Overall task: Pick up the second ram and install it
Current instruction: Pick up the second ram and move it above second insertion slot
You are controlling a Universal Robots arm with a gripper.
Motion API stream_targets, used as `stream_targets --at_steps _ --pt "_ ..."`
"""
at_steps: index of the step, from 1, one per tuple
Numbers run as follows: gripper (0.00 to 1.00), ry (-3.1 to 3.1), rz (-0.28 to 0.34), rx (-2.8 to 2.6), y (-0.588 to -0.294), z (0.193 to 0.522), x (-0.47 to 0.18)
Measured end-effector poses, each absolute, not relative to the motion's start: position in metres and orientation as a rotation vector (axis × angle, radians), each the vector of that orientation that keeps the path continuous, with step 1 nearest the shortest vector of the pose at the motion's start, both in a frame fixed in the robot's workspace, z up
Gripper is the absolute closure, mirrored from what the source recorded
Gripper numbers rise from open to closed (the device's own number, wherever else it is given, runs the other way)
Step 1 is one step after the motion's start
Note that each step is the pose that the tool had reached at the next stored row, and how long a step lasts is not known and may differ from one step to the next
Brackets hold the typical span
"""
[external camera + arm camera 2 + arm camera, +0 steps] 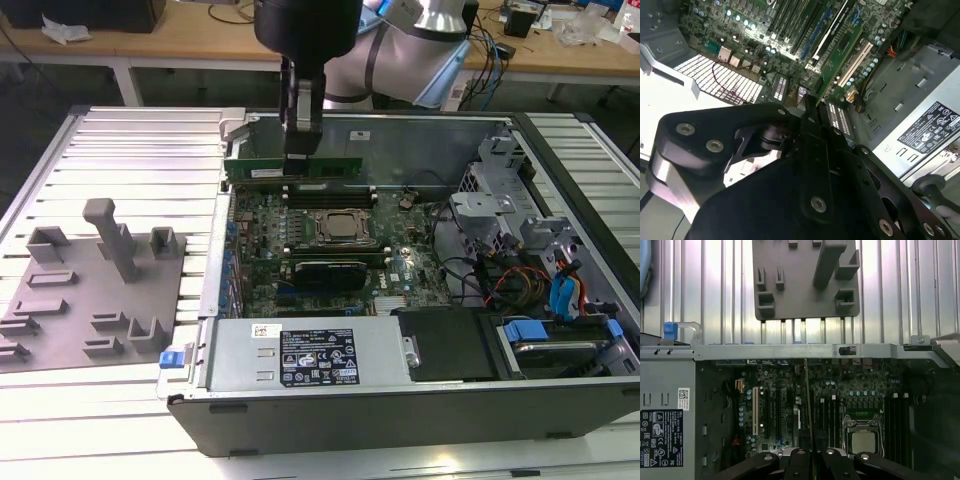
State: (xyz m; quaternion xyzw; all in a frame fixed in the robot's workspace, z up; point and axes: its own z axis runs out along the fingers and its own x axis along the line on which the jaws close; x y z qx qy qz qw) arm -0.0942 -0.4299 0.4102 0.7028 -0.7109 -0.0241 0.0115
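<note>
Holding the ram [340, 168] upright in a clamped-shut claw [302, 150] over the edge of the board [400, 262] opposite the PSU [310, 352], presumably for dropping straight into a slot [330, 190].

This is a robotics lab or test workshop. An open computer case [400, 415] lies on its side on a ribbed metal table [130, 140] with its motherboard [330, 235] exposed. A grey fixture plate [60, 300] sits at the exterior view's left. A robot arm [425, 45] reaches over the case, its gripper [301, 152] clamped on the second ram [250, 168]. Far behind stand wooden benches [190, 35] strewn with cables [490, 60].
</note>
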Motion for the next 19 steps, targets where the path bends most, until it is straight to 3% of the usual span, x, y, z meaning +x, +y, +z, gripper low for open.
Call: stream_targets --at_steps 19 --pt "0.86 -2.228 -0.08 2.175 -0.43 0.408 -0.052"
